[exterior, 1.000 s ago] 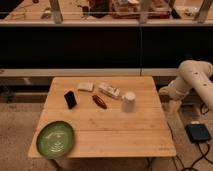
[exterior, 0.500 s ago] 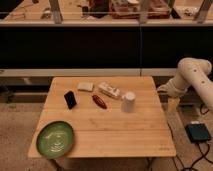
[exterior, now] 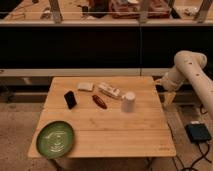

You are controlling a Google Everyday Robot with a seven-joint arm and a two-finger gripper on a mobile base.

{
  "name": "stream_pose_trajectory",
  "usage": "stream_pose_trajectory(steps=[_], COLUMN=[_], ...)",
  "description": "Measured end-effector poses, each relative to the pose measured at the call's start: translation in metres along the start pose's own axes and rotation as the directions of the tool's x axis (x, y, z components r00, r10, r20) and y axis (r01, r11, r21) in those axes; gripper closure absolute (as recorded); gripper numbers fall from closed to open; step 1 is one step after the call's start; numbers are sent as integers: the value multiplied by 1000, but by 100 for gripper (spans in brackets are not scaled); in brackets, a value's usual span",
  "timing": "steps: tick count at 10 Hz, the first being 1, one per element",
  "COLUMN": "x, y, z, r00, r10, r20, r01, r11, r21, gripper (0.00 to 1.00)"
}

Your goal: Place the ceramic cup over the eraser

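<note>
The white ceramic cup (exterior: pixel 128 102) stands upright on the wooden table (exterior: pixel 110 135), right of centre. The black eraser (exterior: pixel 70 99) stands on the left part of the table, well apart from the cup. My gripper (exterior: pixel 162 83) hangs at the end of the white arm (exterior: pixel 192 70), just off the table's far right edge, to the right of and beyond the cup. It holds nothing that I can see.
A reddish-brown oblong thing (exterior: pixel 99 101) and a long white packet (exterior: pixel 109 90) lie between eraser and cup. A pale flat block (exterior: pixel 85 86) lies at the back. A green plate (exterior: pixel 55 139) sits front left. A dark box (exterior: pixel 198 132) lies on the floor at right.
The arm has shifted slightly up and to the left beside the table. The things on the table have not moved.
</note>
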Motion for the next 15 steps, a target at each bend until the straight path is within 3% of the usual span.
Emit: stream_pose_trajectory(steps=[4,10,15], x=[-34,-76,-107], y=[-41,-56,-61], z=[4,42,80], r00=[996,981,972], r10=[-88,-173,-212], r20=[34,91,99], r01=[88,176,218], r11=[996,984,974], r21=[5,-27,-54], gripper=[20,20,20])
